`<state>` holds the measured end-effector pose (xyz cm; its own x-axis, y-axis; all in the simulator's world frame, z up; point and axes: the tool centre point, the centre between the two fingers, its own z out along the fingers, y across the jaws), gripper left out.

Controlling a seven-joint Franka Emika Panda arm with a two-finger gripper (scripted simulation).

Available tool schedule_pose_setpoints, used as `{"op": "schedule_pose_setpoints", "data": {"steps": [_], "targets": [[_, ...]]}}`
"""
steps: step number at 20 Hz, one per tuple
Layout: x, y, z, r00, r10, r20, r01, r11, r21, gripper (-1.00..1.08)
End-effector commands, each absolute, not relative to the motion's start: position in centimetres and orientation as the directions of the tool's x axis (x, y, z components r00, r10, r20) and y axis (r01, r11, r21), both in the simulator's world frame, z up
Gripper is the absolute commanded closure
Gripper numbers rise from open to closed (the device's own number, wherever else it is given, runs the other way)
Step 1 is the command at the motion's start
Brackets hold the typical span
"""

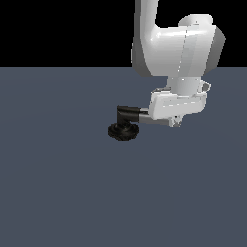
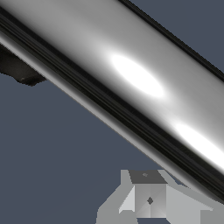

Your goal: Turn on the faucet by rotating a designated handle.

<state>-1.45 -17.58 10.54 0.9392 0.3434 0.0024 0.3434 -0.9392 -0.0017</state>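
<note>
My claw (image 1: 174,121) hangs low over the flat gray desk (image 1: 58,183), right at the handle (image 1: 144,117). The handle is a shiny round bar, and in my wrist view it fills most of the picture, so it is very close to me. One gray finger (image 2: 148,199) shows beside the bar. I cannot see both fingers, so I cannot tell if my claw is apart, together, or clamped on the bar.

The faucet (image 1: 124,124) sits on the desk just past the end of my claw. Its bottom is a round black base (image 1: 123,131) with little ridges around it. A short black bent post (image 1: 126,113) stands on the base, and the bar sticks out from the post toward me, lying flat above the desk.

The bar looks like smooth, hard metal. Bright spots of light slide along it like on a mirror. I think it will be stiff and will not bend or break. It may be slippery, so my fingers could slide off if I squeeze too lightly. I think the base stays put and only the bar swings around the post.

The best place to take hold seems to be far out on the bar, away from the post. Out there a small push should turn it more easily. I would put one finger on each side of the round bar.
</note>
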Motion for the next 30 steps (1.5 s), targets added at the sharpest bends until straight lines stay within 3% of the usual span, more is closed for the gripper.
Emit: {"op": "schedule_pose_setpoints", "data": {"steps": [1, 30], "targets": [[-0.4, -17.5, 10.3, 0.936, 0.351, 0.004, 0.351, -0.936, -0.001, 1.08], [7.2, -20.8, 10.1, 0.939, 0.345, 0.001, 0.345, -0.939, 0.0, 1.08]]}}
